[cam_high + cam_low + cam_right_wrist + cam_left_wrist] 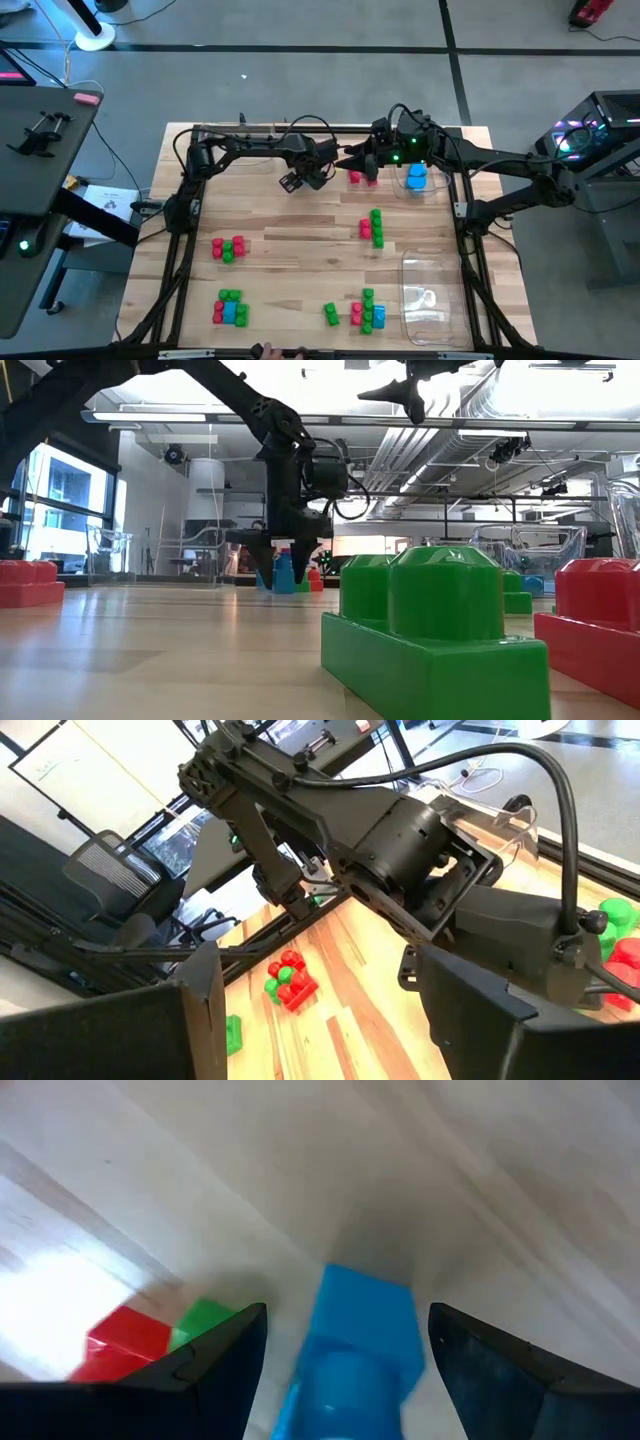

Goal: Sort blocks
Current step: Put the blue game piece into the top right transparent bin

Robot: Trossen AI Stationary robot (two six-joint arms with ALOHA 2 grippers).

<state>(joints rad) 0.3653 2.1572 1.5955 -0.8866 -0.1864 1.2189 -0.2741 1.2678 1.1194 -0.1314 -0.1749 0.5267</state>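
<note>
My left gripper [298, 181] is low over the table's far middle and open. Its fingers stand on either side of an upright blue block [355, 1345], with a gap on each side. In the low view the left gripper [285, 560] reaches down around that blue block [284, 572], which stands on the table. A red block [125, 1340] and a green block [205, 1320] lie just beside it. My right gripper [352, 160] hangs open, raised above the table close to the left arm's wrist [420, 850]. From above, the left gripper hides the blue block.
Red blocks [362, 177] lie near both grippers. Blue blocks [416, 178] sit in a clear tray at the far right. Mixed clusters lie at mid right [372, 228], mid left [228, 248], near left [230, 308] and near middle [356, 312]. Another clear tray [425, 295] is near right.
</note>
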